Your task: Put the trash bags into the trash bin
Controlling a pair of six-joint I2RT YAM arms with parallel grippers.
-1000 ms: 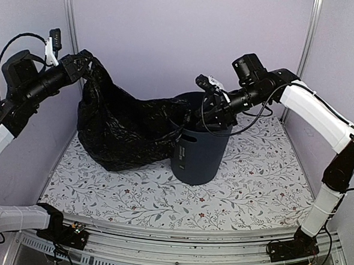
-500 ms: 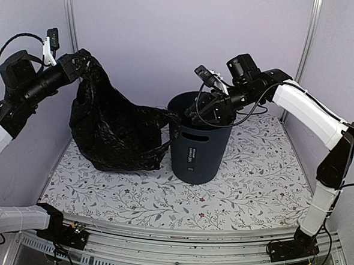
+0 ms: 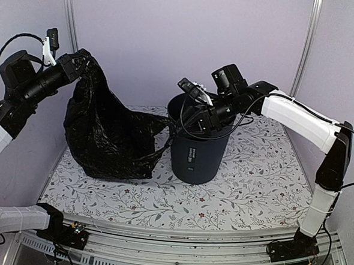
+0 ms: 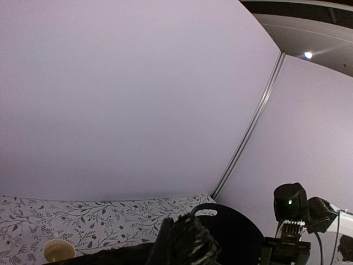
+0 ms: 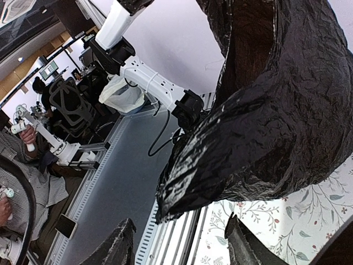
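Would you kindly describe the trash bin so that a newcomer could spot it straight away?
On the flowered table, look near the middle, just right of the crumpled black bag. The bin is the rigid dark grey round tub with a small white label.

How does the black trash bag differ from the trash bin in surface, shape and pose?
The trash bag is glossy and wrinkled; the trash bin is matte and smooth. The bag hangs limp from the left hand; the bin stands upright on its own. Both are dark.
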